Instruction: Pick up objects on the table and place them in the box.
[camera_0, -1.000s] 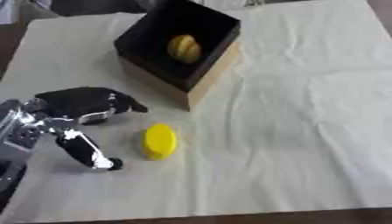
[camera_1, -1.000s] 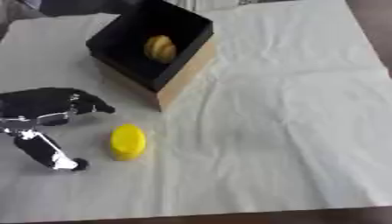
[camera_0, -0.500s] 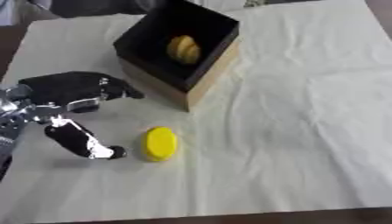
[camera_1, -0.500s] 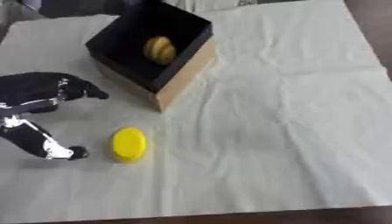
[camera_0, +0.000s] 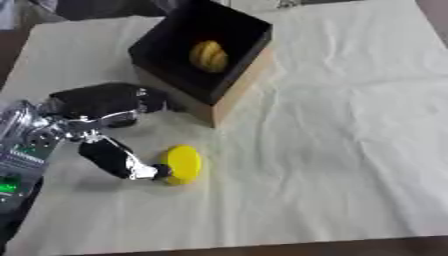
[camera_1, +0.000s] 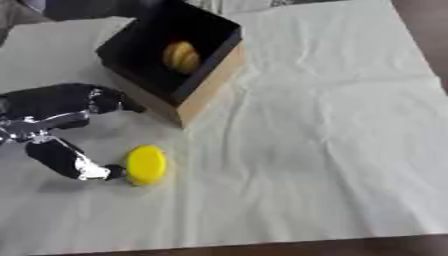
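Note:
A round yellow object (camera_0: 183, 164) lies on the cream cloth in front of the box. My left hand (camera_0: 98, 107) reaches in from the left, just beside it. Its thumb tip (camera_0: 144, 171) hovers near the yellow object's left edge, while its fingers (camera_0: 131, 98) stretch toward the box, apart from the object. The hand is spread open and holds nothing. The open box (camera_0: 249, 76), black inside with tan cardboard walls, stands at the upper middle. A yellow ridged object (camera_0: 208, 56) lies inside it. My right hand shows in no view.
The cream cloth (camera_0: 350, 125) covers the table, with wide room to the right of the box and the yellow object. Dark table edge (camera_0: 262, 247) runs along the bottom.
My left hand has moved right, toward the yellow object, and its thumb tip now hovers near the object's left edge. The yellow object stays where it was.

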